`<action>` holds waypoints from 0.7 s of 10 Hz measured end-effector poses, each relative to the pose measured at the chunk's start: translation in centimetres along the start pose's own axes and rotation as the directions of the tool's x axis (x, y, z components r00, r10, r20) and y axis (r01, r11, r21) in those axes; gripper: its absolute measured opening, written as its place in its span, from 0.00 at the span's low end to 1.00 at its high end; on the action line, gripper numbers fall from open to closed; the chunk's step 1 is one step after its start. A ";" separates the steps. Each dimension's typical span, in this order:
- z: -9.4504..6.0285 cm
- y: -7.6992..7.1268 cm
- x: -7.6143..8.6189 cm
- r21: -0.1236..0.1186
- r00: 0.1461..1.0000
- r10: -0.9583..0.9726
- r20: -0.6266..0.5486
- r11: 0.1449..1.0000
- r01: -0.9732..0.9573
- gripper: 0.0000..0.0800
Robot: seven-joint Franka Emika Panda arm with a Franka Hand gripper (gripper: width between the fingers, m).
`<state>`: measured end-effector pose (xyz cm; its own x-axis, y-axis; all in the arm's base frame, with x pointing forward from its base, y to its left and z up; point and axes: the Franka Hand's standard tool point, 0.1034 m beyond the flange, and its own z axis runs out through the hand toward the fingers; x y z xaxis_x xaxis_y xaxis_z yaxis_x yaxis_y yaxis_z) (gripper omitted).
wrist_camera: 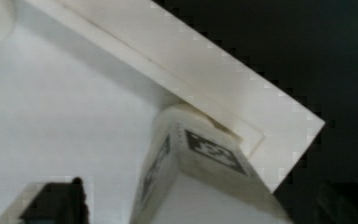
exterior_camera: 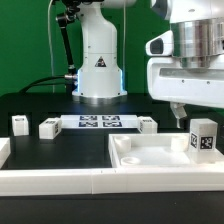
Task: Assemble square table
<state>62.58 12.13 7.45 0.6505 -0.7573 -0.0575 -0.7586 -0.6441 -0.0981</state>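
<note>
step: seating a leg (exterior_camera: pixel 203 140) in the square tabletop (exterior_camera: pixel 140 156) corner. the leg stands upright, just below and between the jaws. gripper (exterior_camera: pixel 184 114) spread, finger (wrist_camera: pixel 51 202) clear of the leg. next move likely: close on the leg, screw it down.

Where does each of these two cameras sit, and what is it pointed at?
Exterior view: off the arm, across the table, facing the robot's base; shows the gripper above the table top.
Wrist view: on the wrist, looking down at the table top; one dark fingertip shows.
Shared: the tagged leg at the table top's corner.
</note>
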 end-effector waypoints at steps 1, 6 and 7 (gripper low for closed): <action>0.0 0.0 0.0 -0.006 0.993 -0.114 -0.008 0.993 0.114 0.81; 0.0 -0.2 -0.4 -0.030 0.865 -0.502 -0.011 0.865 0.502 0.81; 0.0 -0.2 -0.3 -0.031 0.823 -0.567 -0.009 0.823 0.567 0.81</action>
<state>62.51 12.46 7.46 0.9657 -0.2590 0.0174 -0.2567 -0.9629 -0.0827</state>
